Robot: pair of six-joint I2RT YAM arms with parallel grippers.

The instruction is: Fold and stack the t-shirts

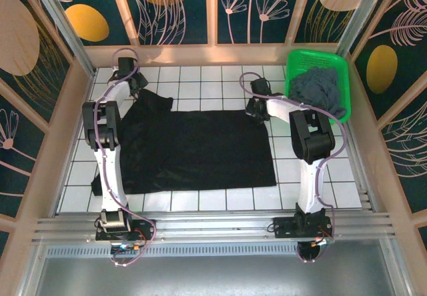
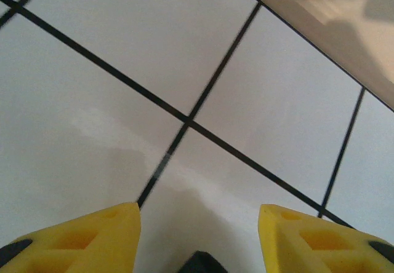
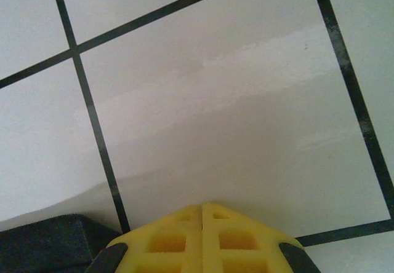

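Nearest the lens, the right claw (image 3: 203, 208) shows its two yellow fingers (image 3: 172, 239) pressed flat together, with no cloth visible between them. It hangs over white tile, and a corner of the black t-shirt (image 1: 200, 151) lies just to its near left. From above, this claw sits at the shirt's far right corner. The left claw (image 2: 198, 224) stands partly open, its yellow fingertips well apart with tile and a tip of the black t-shirt between them, holding nothing. It is over the far left of the tabletop (image 1: 200, 76), near the wooden back wall. The black t-shirt lies spread flat across the middle of the tabletop, with a sleeve bunched toward the far left. The grey-blue t-shirt (image 1: 321, 91) is heaped in the green basket (image 1: 313, 56) at the far right corner.
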